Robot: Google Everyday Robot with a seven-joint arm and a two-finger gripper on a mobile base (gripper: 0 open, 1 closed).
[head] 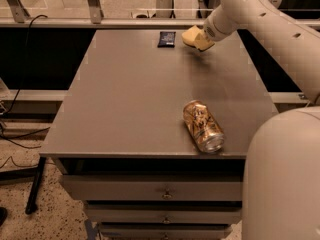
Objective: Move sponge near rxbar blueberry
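Note:
The rxbar blueberry (166,38) is a small dark navy wrapper lying flat at the table's far edge, near the middle. My gripper (198,39) hangs just above the table to the right of it, a short gap away. It is shut on the sponge (190,34), a pale yellow foam block with a rounded edge that sticks out leftward toward the bar. The sponge is lifted off the surface and partly hidden by the pale fingers (206,43). The white arm comes in from the upper right.
A gold-brown drink can (203,126) lies on its side near the front right of the grey table (125,99). A white part of the robot's body (285,179) fills the lower right corner. Drawers sit below the front edge, and a rail runs behind the table.

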